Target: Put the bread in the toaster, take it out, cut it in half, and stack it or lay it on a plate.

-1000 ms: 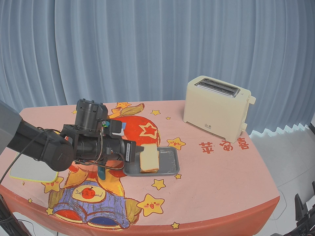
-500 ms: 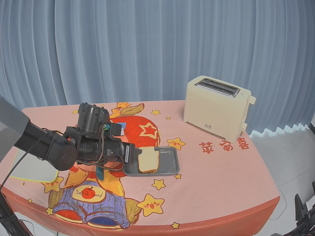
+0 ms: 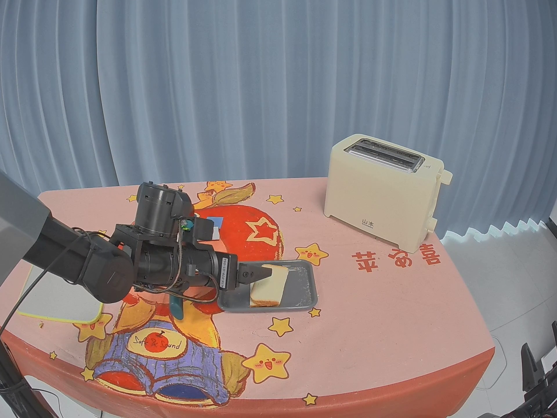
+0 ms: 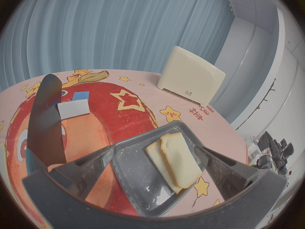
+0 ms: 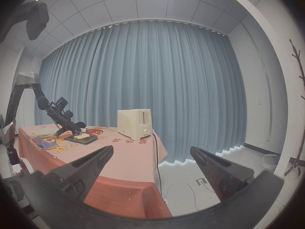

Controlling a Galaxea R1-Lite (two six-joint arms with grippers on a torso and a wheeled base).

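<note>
Gently, with left gripper (image 4: 154, 150) wide open just before the bread (image 4: 178, 159) on the tray (image 4: 136, 172), draw back clear of both pieces, sparing crumb and tray.

left arm (image 3: 75, 256) extends from the robot's left side, forearm roughly level, wrist (image 3: 168, 256) in line with it, pointing toward the robot's right. left gripper (image 3: 260, 273) sits at the end, low, with its jaws spread wide. The left wrist cam shows the same: left gripper (image 4: 154, 150) has both fingers (image 4: 92, 164) well apart, tips level with each other. right gripper (image 5: 152, 149) is also wide apart, aimed roughly level. On the right wrist cam, left arm (image 5: 60, 113) is far off, sloping down to its gripper.
</note>
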